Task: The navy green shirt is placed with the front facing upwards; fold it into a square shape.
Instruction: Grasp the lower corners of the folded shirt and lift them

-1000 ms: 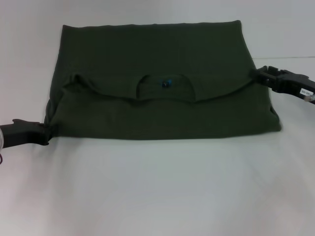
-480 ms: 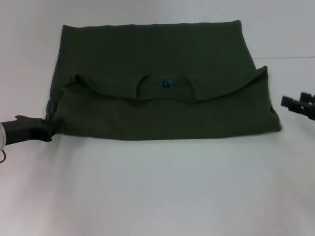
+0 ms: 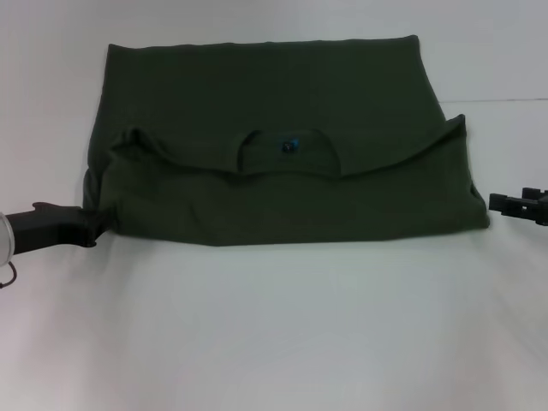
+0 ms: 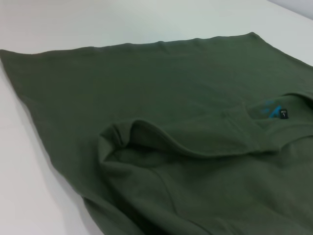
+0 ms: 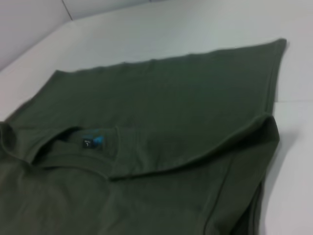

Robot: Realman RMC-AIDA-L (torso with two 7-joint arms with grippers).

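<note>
The navy green shirt [image 3: 274,137] lies flat on the white table, its near part folded over so the round collar with a small blue label [image 3: 289,145] sits mid-cloth. The same collar label [image 4: 283,113] shows in the left wrist view, and the label [image 5: 92,142] in the right wrist view. My left gripper [image 3: 96,223] is at the shirt's near-left corner, shut on the cloth edge there. My right gripper [image 3: 505,204] hovers open just off the shirt's near-right corner, touching nothing.
The white table [image 3: 274,334] stretches wide in front of the shirt. Bare table [image 3: 497,68] also lies to the right of it, and a pale wall edge [image 5: 63,10] runs behind the table.
My right gripper left the folded right sleeve edge and drew back right and nearer. My left gripper shifted slightly rightward with the shirt's near-left corner.
</note>
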